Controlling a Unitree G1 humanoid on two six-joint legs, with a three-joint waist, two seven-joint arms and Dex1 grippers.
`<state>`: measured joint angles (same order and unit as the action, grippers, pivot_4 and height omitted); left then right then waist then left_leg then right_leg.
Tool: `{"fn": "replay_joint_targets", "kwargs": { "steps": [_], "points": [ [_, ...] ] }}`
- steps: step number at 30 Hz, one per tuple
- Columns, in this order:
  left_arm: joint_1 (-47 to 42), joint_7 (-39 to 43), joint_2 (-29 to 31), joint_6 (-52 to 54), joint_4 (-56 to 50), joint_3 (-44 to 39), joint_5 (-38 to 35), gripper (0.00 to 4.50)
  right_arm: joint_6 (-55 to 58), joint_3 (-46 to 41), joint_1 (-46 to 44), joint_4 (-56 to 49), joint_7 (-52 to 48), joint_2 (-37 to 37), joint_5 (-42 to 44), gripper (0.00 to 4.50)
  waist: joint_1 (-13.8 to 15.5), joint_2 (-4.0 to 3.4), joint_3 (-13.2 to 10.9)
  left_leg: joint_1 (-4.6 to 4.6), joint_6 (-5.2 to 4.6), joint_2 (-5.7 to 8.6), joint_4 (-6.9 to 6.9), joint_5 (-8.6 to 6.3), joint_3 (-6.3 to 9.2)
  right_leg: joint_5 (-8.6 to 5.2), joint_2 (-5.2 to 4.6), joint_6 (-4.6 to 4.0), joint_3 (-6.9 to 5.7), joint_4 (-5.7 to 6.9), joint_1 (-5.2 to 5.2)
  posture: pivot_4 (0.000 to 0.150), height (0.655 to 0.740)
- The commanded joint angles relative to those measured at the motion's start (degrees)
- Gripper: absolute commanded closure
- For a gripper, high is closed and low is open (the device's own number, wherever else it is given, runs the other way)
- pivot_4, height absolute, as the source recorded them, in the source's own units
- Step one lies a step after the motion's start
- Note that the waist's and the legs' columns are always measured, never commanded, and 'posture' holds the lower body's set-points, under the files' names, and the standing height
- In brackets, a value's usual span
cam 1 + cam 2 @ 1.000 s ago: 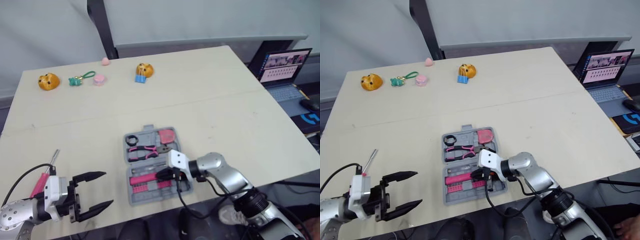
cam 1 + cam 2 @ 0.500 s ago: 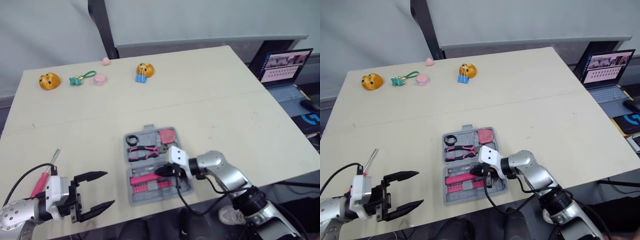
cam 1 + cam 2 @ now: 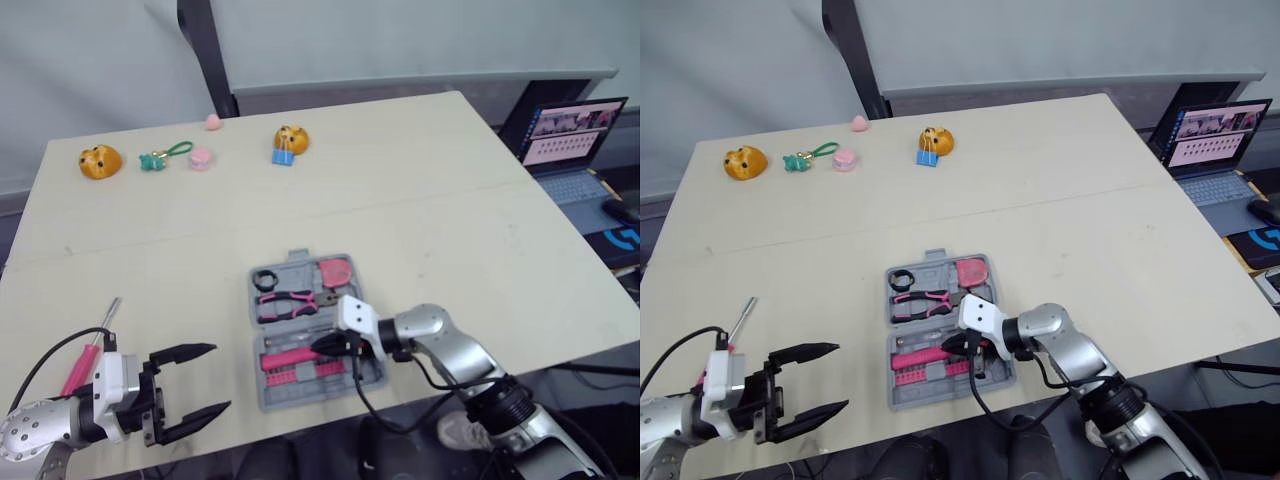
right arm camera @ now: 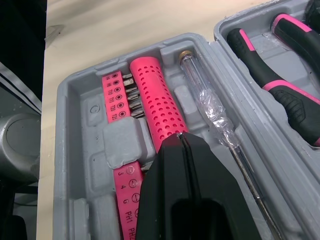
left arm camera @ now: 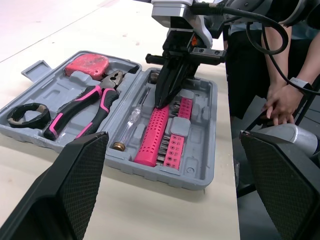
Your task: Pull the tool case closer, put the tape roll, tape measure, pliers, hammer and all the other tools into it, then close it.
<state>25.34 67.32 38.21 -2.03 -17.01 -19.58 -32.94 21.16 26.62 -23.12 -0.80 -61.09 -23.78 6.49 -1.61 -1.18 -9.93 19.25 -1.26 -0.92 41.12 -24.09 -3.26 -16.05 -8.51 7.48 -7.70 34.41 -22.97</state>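
Tool case (image 3: 285, 397) lies open, lower centre; right gripper (image 4: 181, 138), 2 fingers pressed together, touches pink handle (image 4: 152, 100); left gripper (image 3: 219, 377) gapes wide, lower left; tips may slip, dislodging clear screwdriver (image 4: 210, 107).

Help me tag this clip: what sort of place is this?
Probably a robotics lab or test room, not a workshop: a pale table with small toys along its far edge, an open laptop alongside, and a person's hand nearby.
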Motion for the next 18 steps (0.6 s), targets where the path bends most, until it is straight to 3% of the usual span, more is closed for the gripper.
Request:
{"fn": "replay_joint_targets", "kwargs": {
  "steps": [1,18],
  "points": [
    [0.24,0.09,-0.24,-0.84,-0.67,-0.16,0.16,0.00,-0.49,1.11,0.63,0.81,-0.05,-0.54,-1.37,4.47,0.00,0.00,0.00,0.00,0.00,0.00,0.00,0.00,0.00,0.00,0.00,0.00,0.00,0.00,0.00,0.150,0.7155],
    [-0.19,-0.34,-0.18,-0.55,-1.10,0.10,0.19,0.00,-2.80,3.86,3.75,4.05,0.27,-2.61,-5.39,4.47,0.05,0.04,0.04,-0.05,0.00,0.01,0.00,0.00,0.02,0.00,-0.01,0.00,0.00,0.00,0.06,0.150,0.7155]
  ]
}}
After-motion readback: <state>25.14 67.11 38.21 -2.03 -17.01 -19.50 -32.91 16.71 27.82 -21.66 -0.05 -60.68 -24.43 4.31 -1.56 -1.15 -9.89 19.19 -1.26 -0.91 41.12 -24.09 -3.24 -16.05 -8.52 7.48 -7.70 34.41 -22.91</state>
